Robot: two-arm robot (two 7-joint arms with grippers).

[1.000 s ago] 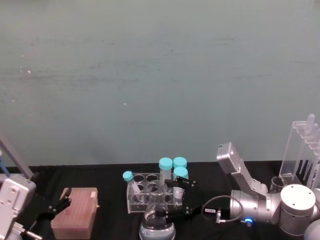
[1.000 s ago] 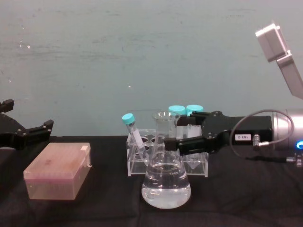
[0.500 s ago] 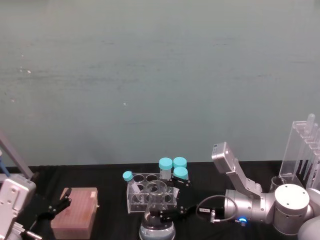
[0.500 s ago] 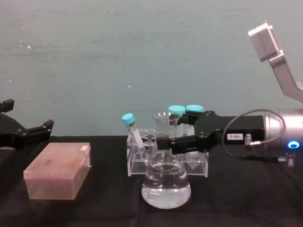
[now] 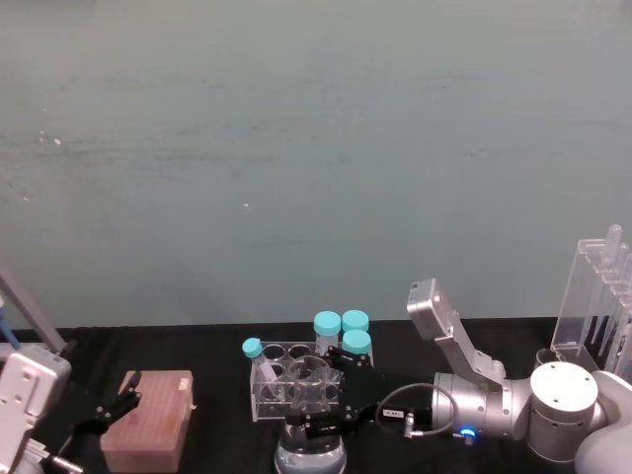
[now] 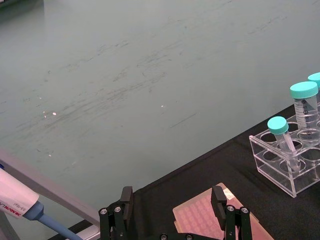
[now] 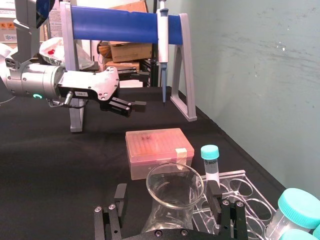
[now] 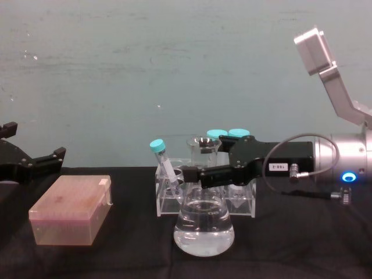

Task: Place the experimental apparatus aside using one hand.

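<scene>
right gripper (image 8: 189, 172) slid further in, spread fingers now straddle flask (image 8: 203, 224) neck, no pinch yet | grab next, probably | left gripper (image 6: 171, 202) parked, spread

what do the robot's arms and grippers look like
The right gripper has a boxy black body with slim black fingers and a small white label. A grey cable loops back to its silver cylindrical wrist, which carries a blue ring light and an angled grey camera bracket. The left gripper is the same black, slim-fingered design with small silver screws.
</scene>
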